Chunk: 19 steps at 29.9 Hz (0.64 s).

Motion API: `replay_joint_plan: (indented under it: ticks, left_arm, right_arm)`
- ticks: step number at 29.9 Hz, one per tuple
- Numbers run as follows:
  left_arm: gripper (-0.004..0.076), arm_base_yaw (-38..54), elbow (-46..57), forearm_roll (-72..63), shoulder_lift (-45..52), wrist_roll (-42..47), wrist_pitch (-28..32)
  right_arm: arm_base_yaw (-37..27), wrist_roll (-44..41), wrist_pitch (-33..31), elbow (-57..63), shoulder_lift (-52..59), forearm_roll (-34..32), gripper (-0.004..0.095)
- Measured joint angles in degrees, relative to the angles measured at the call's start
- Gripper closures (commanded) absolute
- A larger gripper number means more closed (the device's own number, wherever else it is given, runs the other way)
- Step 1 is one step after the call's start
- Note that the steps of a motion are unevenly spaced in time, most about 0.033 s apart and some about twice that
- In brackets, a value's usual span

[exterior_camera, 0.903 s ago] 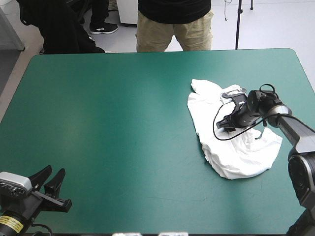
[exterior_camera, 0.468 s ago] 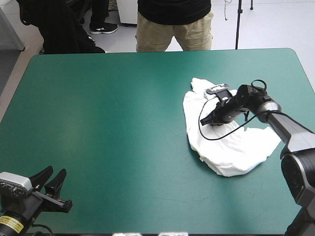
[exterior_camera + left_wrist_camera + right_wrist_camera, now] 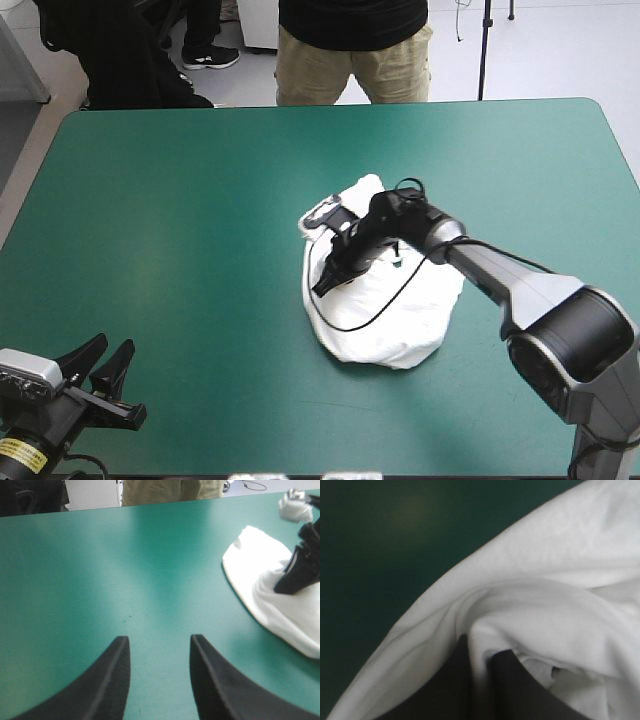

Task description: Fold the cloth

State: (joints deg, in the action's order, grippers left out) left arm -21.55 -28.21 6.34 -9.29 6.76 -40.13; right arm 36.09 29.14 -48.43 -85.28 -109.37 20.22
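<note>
I've got the T-shirt (image 3: 385, 320) as a crumpled white heap just right of the middle of the table (image 3: 180, 200), about halfway between its near and far edges. It isn't spread out, so by my reckoning no fold has been made yet.

My right gripper (image 3: 325, 285) reaches in low across the heap to its left edge. In the right wrist view the two black fingers (image 3: 455, 690) are all but pressed together, with a ridge of white cloth pinched between them. I judge the hold is placed at that edge so the arm can drag the whole heap along the teal-green cover. That would bring it toward the centre, where both arms can reach to flatten it. The rest of the cloth trails loosely to the right of the pinch and bunches up under the arm.

My left gripper (image 3: 100, 365) sits at the near left corner with its fingers spread and nothing between them. It is well apart from the cloth and points across bare cover. I take that as parking, which keeps it clear of the right arm's reach.

As for writing, I see no print or logo on the cloth. There is a yellow sticker (image 3: 20, 455) on the left arm, but its text is too small to read.
</note>
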Motion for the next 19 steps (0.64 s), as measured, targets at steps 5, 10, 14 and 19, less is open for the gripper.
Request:
replay_joint_plan:
  ticks: [5,10,14,19]
  left_arm:
    - [0.0438,0.00,0.00,0.00,0.00,-0.92,0.45]
    - [0.0438,0.00,0.00,1.48,0.00,-1.19,0.45]
    - [0.0438,0.00,0.00,1.76,0.00,-1.26,0.45]
    - [0.0438,0.00,0.00,1.95,0.00,-1.21,0.45]
  right_arm:
    - [9.19,0.00,-1.56,-4.50,-3.27,0.00,0.0915]
    - [17.01,0.00,-2.64,-8.25,-4.02,0.06,0.0880]
    - [18.23,-2.18,-4.20,-10.55,-4.02,-1.00,0.0730]
    - [16.91,-5.09,-6.35,-12.70,-4.02,-3.86,0.0425]
